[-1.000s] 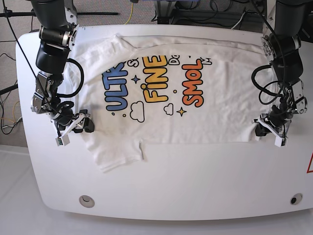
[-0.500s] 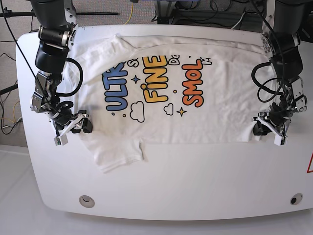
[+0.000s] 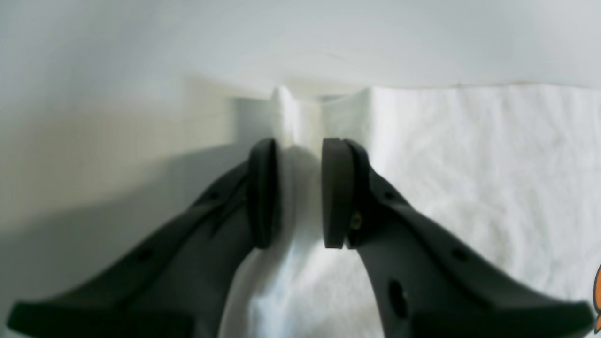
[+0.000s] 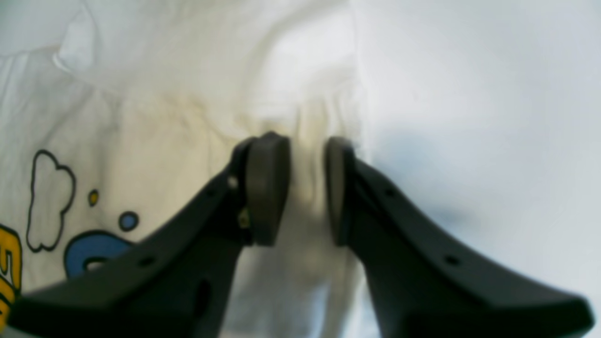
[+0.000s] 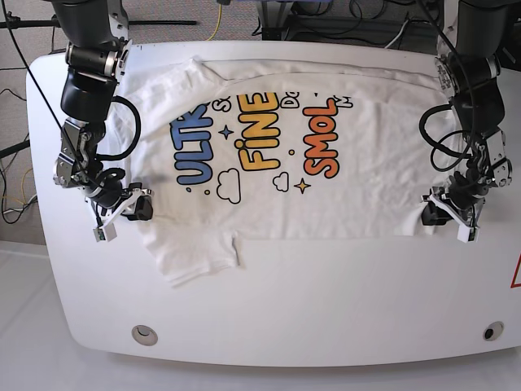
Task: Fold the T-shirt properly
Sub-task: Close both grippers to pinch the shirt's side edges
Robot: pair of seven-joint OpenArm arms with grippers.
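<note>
shirts: 1 T-shirt (image 5: 277,155) | tables: 1 table (image 5: 326,285) | arms: 2 | grippers: left gripper (image 5: 446,215), right gripper (image 5: 122,213)

The base camera looks steeply down from the front over the whole table (image 5: 269,293); each wrist camera peers close along its own fingers at the T-shirt's (image 5: 326,195) edges, which the base view shares.

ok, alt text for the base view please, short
Overhead view: a white T-shirt with colourful cartoon lettering lies print-up across a white table, one sleeve sticking out toward the camera. The right gripper and left gripper are down at opposite ends of its near edge, jaws part open around the cloth.
</note>
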